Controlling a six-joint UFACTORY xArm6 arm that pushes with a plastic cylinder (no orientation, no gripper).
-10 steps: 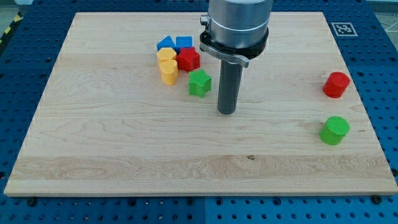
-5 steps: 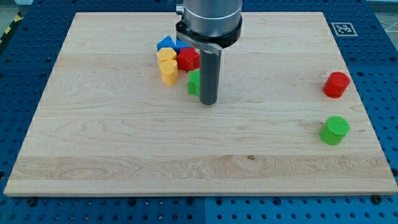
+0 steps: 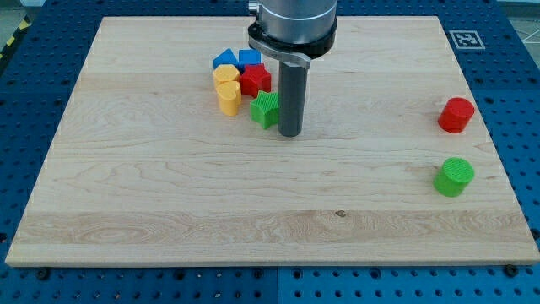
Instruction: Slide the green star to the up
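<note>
My tip [image 3: 290, 133] beside green star [image 3: 264, 110], rod hiding star's right edge

Beside the green star [image 3: 264, 110]: red star [image 3: 255, 80], two yellow blocks [image 3: 227, 91], two blue blocks [image 3: 237, 59]; dark rod [image 3: 291, 97].

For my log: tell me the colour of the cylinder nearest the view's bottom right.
Green cylinder, clearest in the camera view, the only one.

Bright even light, sharp focus, soft faint shadows, no glare, no blur
</note>
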